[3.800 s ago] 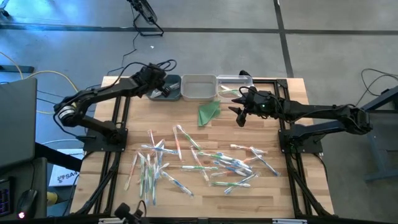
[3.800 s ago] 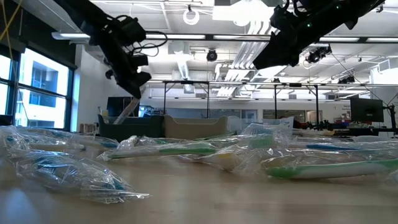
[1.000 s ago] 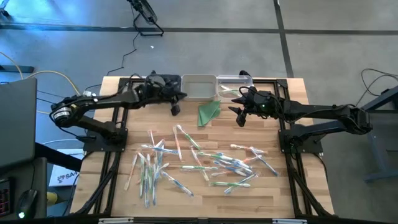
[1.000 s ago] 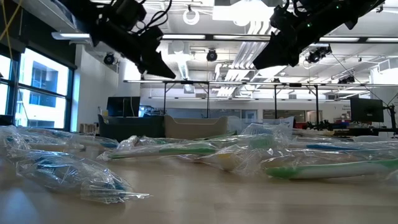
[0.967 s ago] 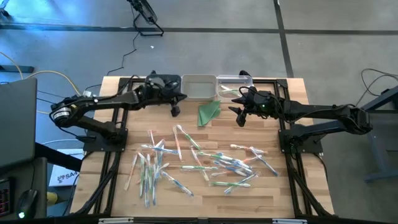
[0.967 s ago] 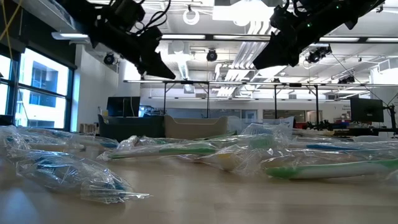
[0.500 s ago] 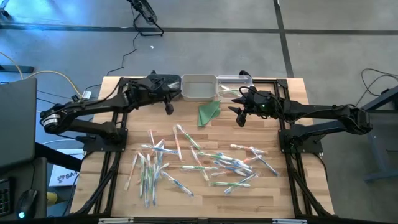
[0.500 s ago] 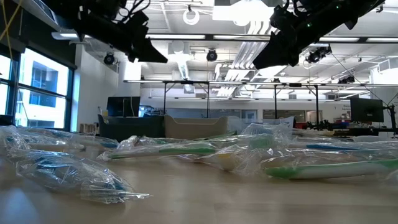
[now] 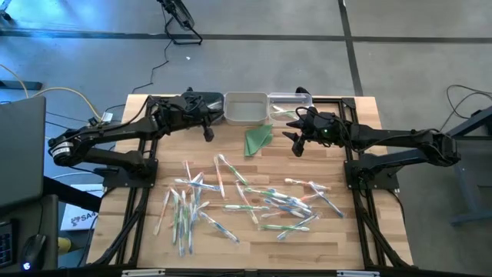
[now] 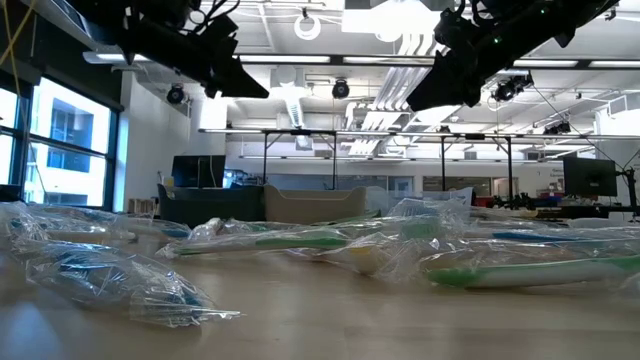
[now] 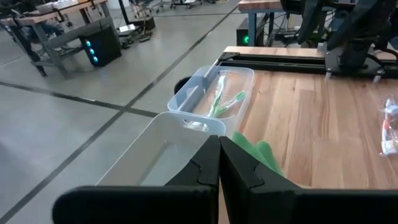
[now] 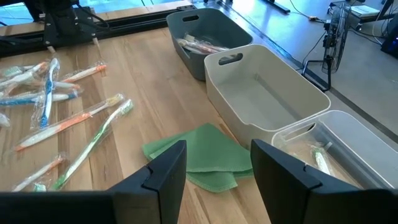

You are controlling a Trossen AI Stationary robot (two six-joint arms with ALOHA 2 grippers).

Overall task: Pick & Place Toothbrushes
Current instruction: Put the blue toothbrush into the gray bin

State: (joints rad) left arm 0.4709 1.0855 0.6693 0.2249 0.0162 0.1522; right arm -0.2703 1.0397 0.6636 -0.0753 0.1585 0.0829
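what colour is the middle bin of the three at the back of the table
The middle bin is white or off-white, seen best in the right wrist view.

The toothbrushes (image 9: 242, 201) lie scattered thickly across the middle and near part of the worktop (image 9: 338, 238), leaving plenty of bare wood among them. A band of bare wood runs between that scatter and the three bins (image 9: 246, 108) lined along the far edge, broken only by the green cloth (image 9: 258, 138). Above this band hang the left gripper (image 9: 208, 135), fingers shut, and the right gripper (image 9: 295, 144), fingers apart, one on each side of the cloth. The near right corner is bare.
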